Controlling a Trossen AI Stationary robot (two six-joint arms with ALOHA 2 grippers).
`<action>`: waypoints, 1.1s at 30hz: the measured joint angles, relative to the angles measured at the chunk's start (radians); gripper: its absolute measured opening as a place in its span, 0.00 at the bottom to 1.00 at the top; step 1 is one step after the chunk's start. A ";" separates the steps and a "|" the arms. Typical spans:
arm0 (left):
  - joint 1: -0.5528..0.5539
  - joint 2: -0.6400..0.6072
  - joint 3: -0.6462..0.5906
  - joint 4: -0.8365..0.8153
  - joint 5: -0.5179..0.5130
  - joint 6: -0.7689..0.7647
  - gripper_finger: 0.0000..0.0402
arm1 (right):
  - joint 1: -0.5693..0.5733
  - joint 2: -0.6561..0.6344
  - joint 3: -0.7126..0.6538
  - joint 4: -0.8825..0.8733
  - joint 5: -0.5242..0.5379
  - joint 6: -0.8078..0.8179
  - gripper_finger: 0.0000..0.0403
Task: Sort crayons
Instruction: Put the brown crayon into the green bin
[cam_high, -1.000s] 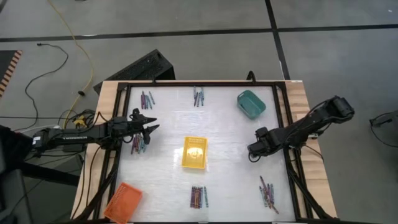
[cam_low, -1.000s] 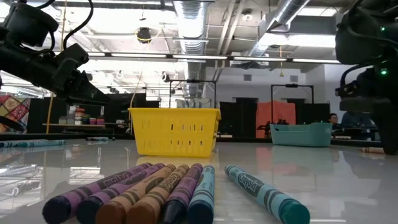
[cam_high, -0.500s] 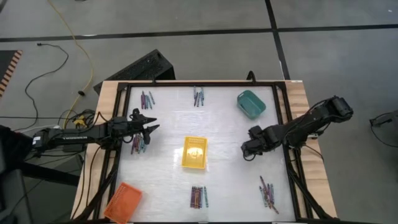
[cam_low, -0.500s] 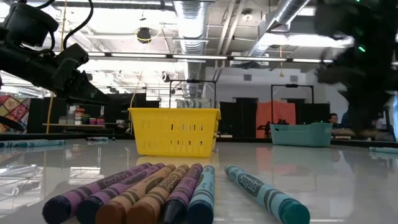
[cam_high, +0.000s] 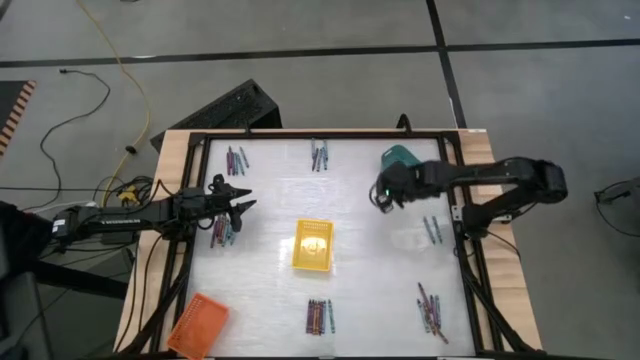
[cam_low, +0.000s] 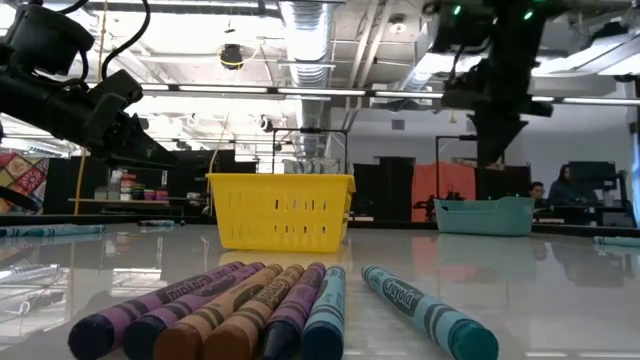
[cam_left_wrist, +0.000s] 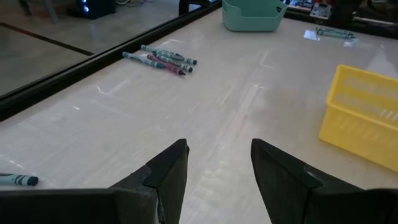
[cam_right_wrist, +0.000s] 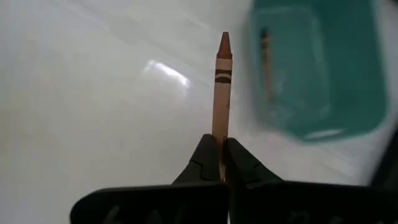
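Crayons (cam_high: 318, 316) lie in small clusters around the table (cam_high: 360, 290) in the high view: two at the far edge, one beside the left gripper (cam_high: 240, 206), one at the near edge and two along the right side. The yellow tray (cam_high: 312, 245) sits at centre, the orange tray (cam_high: 198, 322) at the near left corner, the teal tray (cam_high: 404, 164) at the far right. The right gripper (cam_high: 381, 194) hangs just beside the teal tray.

Low view: the near cluster fills the foreground; the yellow tray stands behind it, the teal tray (cam_low: 482, 215) farther back, with the right arm above it.

Left wrist view: the left gripper's fingers (cam_left_wrist: 169, 168) stand well apart over bare table, holding nothing.

Right wrist view: the right gripper (cam_right_wrist: 221, 149) is pinched closed on the blunt end of one brown crayon (cam_right_wrist: 221, 81), its tip pointing out ahead beside the teal tray (cam_right_wrist: 323, 68), in which another crayon already lies.

Handling, as a judgement: each crayon is light, stiff, waxy and snappable; the paper-wrapped barrel offers the surest hold.
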 joint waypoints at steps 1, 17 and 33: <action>0.000 0.000 0.000 0.000 -0.001 0.000 0.42 | -0.039 0.000 0.000 0.005 -0.012 -0.040 0.00; 0.000 0.000 0.000 0.000 -0.001 0.004 0.42 | -0.456 0.096 0.000 0.107 -0.209 -0.460 0.00; 0.000 0.000 0.000 0.000 -0.002 0.002 0.42 | -0.499 0.248 0.000 0.166 -0.156 -0.462 0.14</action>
